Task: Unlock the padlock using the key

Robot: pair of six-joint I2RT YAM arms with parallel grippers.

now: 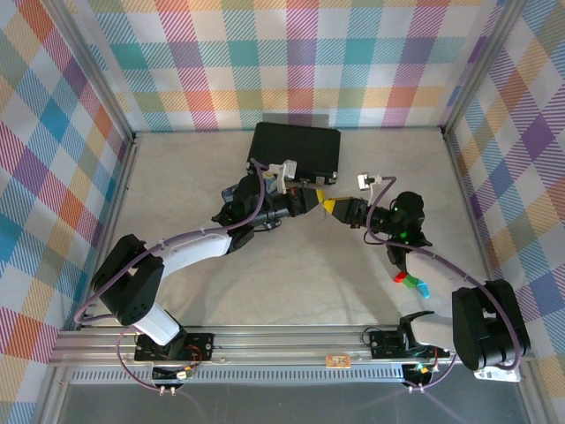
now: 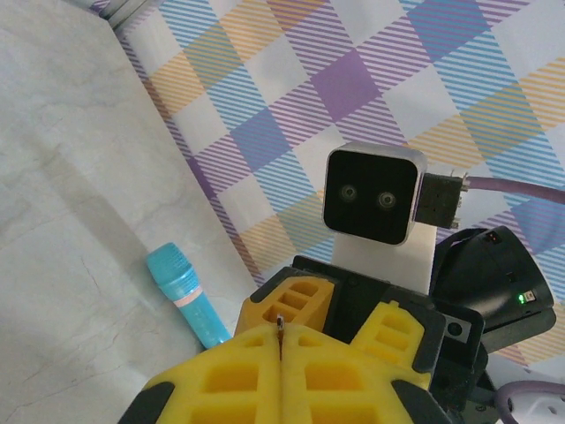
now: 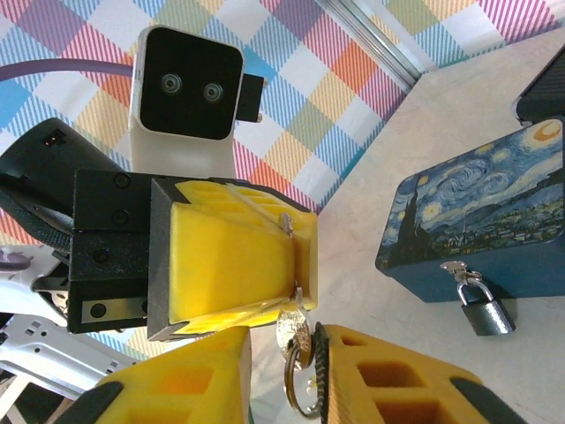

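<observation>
A pale, faintly marbled table (image 1: 291,274) is closed in on three sides by walls (image 1: 291,62) of bright plaid, with metal posts in the far corners. A black case (image 1: 294,148) lies flat against the far wall. A cyan marker (image 2: 187,296) lies on the table near the right-hand wall. The two arms meet nose to nose over the middle of the table, just in front of the case. The left gripper (image 2: 281,340) has its yellow pads pressed flat together, and a thin sliver of metal stands out of the seam between them. Seen from the right wrist, that metal is the key (image 3: 294,334). Its blade runs up into the left gripper's closed pads, and its bow and ring (image 3: 296,382) hang below them. The right gripper (image 3: 282,353) has its pads parted, with the bow and ring sitting in the gap close to one pad. Whether that pad touches them cannot be told. The padlock (image 3: 484,309) hangs closed from the hasp on the front of a blue painted box (image 3: 477,221). The box stands on the table, well apart from both grippers, with a corner of the case behind it.
</observation>
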